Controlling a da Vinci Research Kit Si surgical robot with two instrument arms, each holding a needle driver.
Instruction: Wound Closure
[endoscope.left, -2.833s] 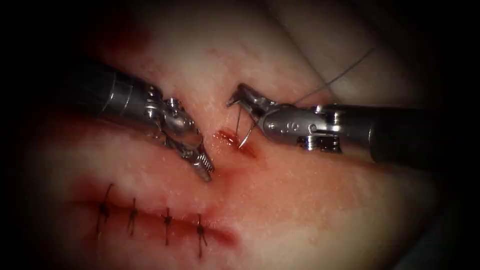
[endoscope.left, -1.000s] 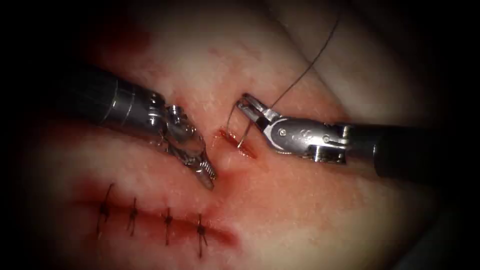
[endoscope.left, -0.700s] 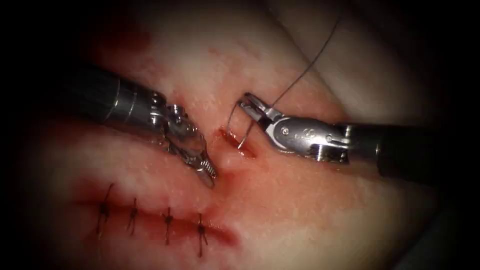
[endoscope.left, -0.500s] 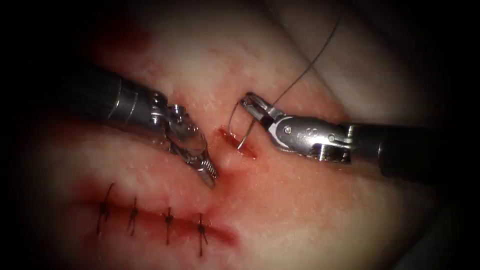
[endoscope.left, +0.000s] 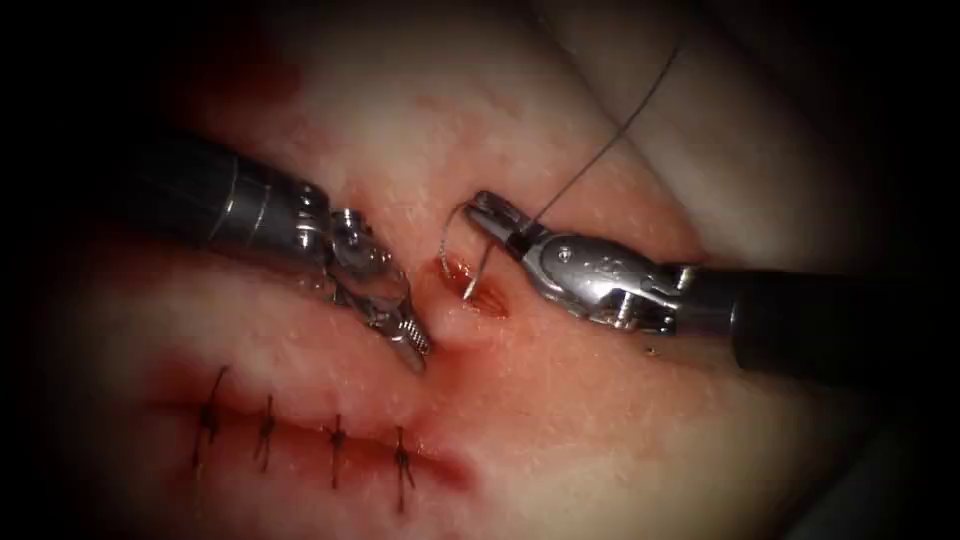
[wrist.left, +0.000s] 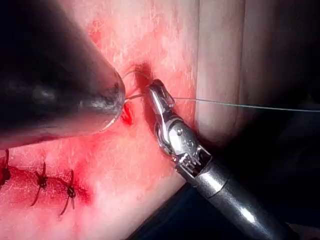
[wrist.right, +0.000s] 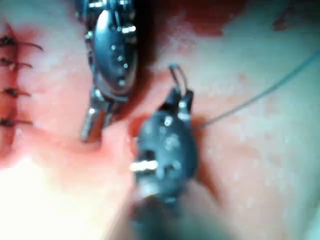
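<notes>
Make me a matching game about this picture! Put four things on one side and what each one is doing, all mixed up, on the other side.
Things:
1. right tool
2. left tool
3. needle
4. stitches

States:
A. presses its tip on the tissue left of the open cut, holding nothing
B. in a row across the closed cut, lower left
C. shut on the needle near its thread end
D. curved, its point down at the open cut

Pairs: 1-C, 2-A, 3-D, 4-B

tissue (endoscope.left: 640, 420), open cut (endoscope.left: 475, 290), stitched cut (endoscope.left: 300, 435)
</notes>
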